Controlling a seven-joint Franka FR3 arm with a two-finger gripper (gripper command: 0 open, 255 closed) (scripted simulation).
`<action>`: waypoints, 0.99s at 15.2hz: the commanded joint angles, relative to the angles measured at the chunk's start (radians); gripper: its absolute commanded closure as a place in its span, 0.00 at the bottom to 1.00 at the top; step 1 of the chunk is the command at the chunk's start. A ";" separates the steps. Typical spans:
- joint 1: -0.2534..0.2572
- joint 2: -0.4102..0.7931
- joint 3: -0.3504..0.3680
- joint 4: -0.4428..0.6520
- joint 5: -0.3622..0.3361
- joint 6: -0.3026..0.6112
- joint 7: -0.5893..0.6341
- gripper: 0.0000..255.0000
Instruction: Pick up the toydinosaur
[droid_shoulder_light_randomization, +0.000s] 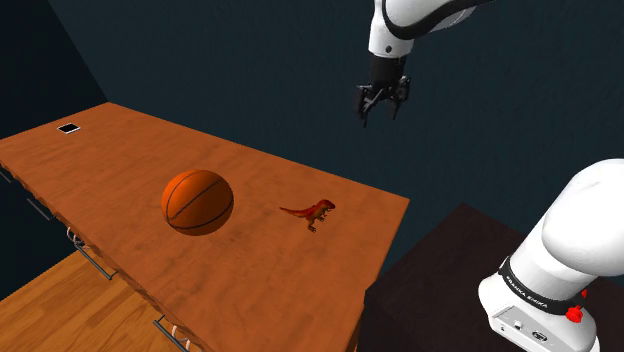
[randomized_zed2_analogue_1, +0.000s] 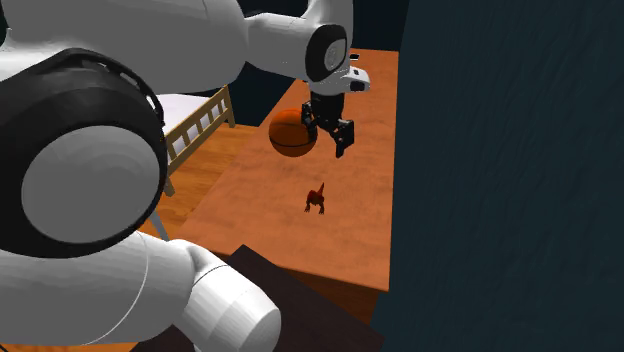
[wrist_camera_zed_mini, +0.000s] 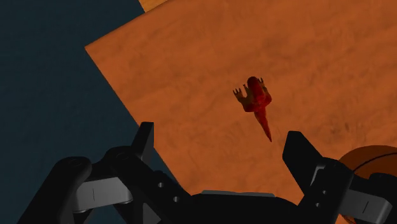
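The pincer is held wide open, high above the table. Nothing is gripped or touched. The red toy dinosaur is seen below, near the ball.

At the lower right of the shoulder view, a thin black band circles the white robot arm's rounded base. It carries small white lettering, reading FRANKA EMIKA. No other writing is legible.
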 joint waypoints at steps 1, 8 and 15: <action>0.001 0.073 0.020 0.016 0.000 0.033 0.034 0.00; 0.011 0.339 0.075 0.105 -0.019 0.120 0.153 0.00; 0.036 0.618 0.099 0.245 -0.057 0.169 0.268 0.00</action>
